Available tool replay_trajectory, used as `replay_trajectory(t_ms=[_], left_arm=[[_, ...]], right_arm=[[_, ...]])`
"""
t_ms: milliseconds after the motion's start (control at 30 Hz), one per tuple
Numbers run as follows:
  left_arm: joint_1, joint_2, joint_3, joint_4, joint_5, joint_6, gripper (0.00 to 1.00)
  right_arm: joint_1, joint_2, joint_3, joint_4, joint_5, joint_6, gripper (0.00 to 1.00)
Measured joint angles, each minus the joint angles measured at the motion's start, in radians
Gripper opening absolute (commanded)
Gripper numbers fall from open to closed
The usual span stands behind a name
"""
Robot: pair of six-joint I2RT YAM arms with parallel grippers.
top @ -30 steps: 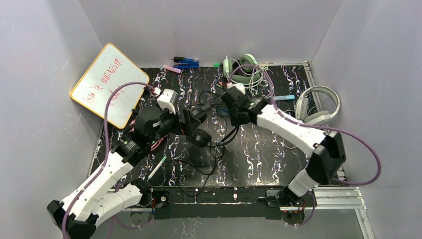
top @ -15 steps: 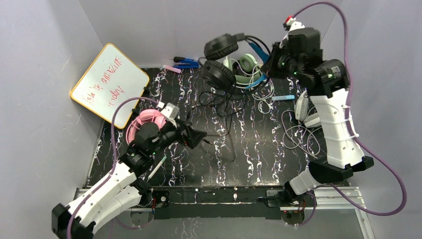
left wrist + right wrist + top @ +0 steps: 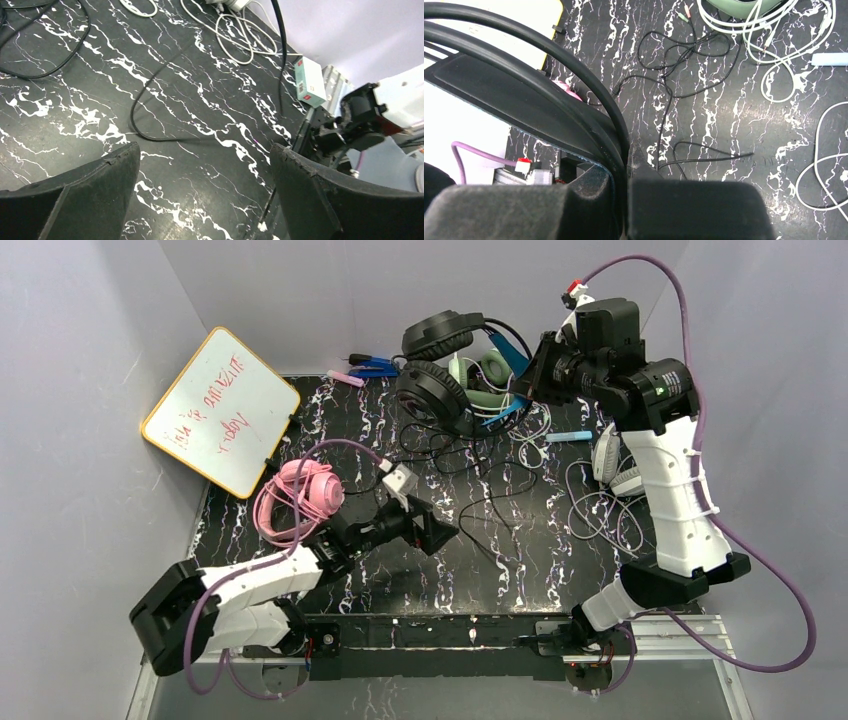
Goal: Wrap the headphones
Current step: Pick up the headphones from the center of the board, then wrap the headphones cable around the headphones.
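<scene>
My right gripper (image 3: 528,372) is raised at the back and shut on the headband (image 3: 524,75) of the black-and-blue headphones (image 3: 437,390), which hang in the air. Their black cord (image 3: 470,465) trails down in loose loops onto the table (image 3: 674,85). My left gripper (image 3: 442,533) is open and empty, low over the table's middle; a bend of black cord (image 3: 150,136) lies just beyond its fingers (image 3: 100,185). The pink headphones (image 3: 298,498) lie at the left, beside the left arm. The white-grey headphones (image 3: 625,455) lie at the right edge with their cord (image 3: 595,510) spread out.
A whiteboard (image 3: 215,410) leans on the left wall. A pale green headset (image 3: 490,375) with white cords (image 3: 774,60) sits at the back, behind the raised headphones. A blue tool (image 3: 375,367) and a light blue marker (image 3: 572,436) lie nearby. Grey walls enclose the table.
My left arm has swung right and lower, over the table's middle, and no longer covers the pink headphones. My right gripper still holds the black-and-blue headphones up, now much higher.
</scene>
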Motion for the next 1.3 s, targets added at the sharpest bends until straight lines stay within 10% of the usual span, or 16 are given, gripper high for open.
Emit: replay_trajectory(t_ms=[433, 467, 500, 867, 1200, 1300], left_arm=[[-0.05, 0.246, 0.03, 0.248, -0.173, 0.327, 0.98], [-0.05, 0.272, 0.035, 0.266, -0.172, 0.371, 0.98], [-0.05, 0.293, 0.042, 0.276, -0.169, 0.407, 0.99], [-0.034, 0.512, 0.196, 0.354, 0.034, 0.706, 0.95], [0.036, 0.73, 0.346, 0.492, 0.152, 0.657, 0.59], [0.047, 0.795, 0.361, 0.581, 0.162, 0.589, 0.35]], right_arm=[[-0.002, -0.05, -0.057, 0.017, -0.001, 0.028, 0.01], [-0.002, -0.06, -0.063, 0.02, -0.002, 0.029, 0.22], [-0.002, -0.07, -0.068, 0.02, -0.003, 0.03, 0.01], [-0.003, -0.121, -0.08, 0.038, -0.046, 0.049, 0.01], [-0.003, -0.07, 0.069, -0.046, -0.012, 0.042, 0.01], [-0.003, -0.065, 0.105, -0.058, 0.0, 0.04, 0.01]])
